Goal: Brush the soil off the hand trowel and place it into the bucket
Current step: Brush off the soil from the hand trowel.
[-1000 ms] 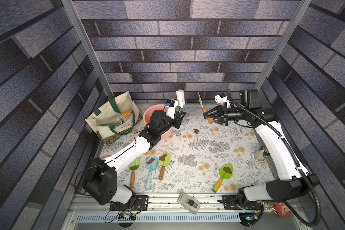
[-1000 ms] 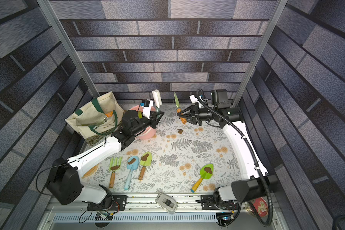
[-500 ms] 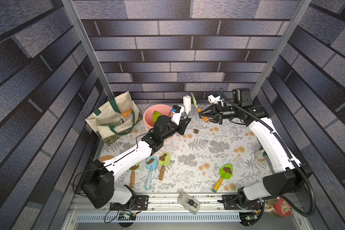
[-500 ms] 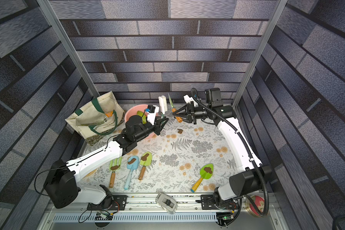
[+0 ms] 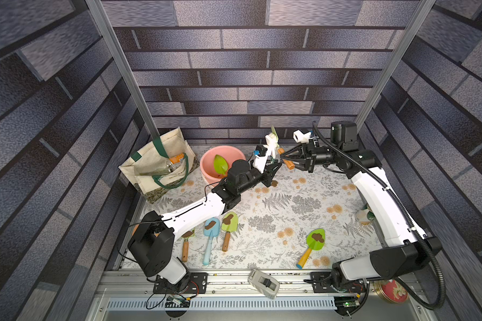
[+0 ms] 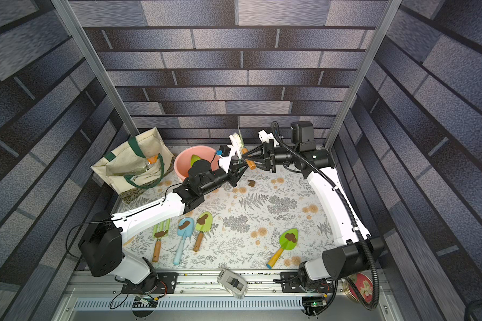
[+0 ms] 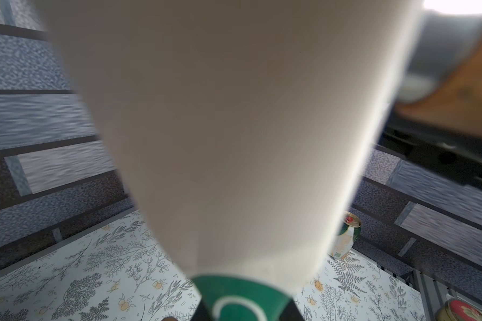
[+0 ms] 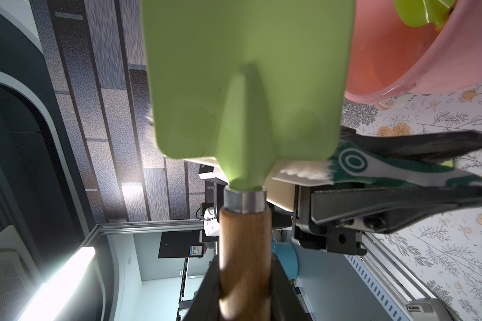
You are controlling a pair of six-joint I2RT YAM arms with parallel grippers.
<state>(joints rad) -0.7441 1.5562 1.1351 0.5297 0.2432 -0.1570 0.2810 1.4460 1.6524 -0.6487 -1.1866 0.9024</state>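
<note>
My right gripper [image 5: 285, 161] [image 8: 244, 291] is shut on the wooden handle [image 8: 244, 250] of a green hand trowel [image 5: 274, 131] [image 8: 248, 83], held blade-up above the mat's back edge. My left gripper [image 5: 272, 168] [image 7: 240, 316] is shut on a white brush [image 5: 271, 142] [image 7: 234, 125] by its green handle. The bristles [image 8: 304, 172] lie against the blade's far face. No soil shows on the face I see. One soil blob [image 5: 274, 183] [image 6: 251, 183] lies on the mat below. The pink bucket [image 5: 206, 166] [image 8: 401, 69] stands just left of the brush, with a green trowel [image 5: 220, 164] in it.
Three soiled tools [image 5: 210, 236] lie at the front left of the flowered mat and a green trowel with soil [image 5: 313, 241] lies at the front right. A cream tote bag [image 5: 156, 166] stands at back left. A can [image 7: 345, 239] stands by the right wall.
The left arm carried the brush right and the right arm held the trowel nearly still. They were apart before; now the brush rests against the blade.
</note>
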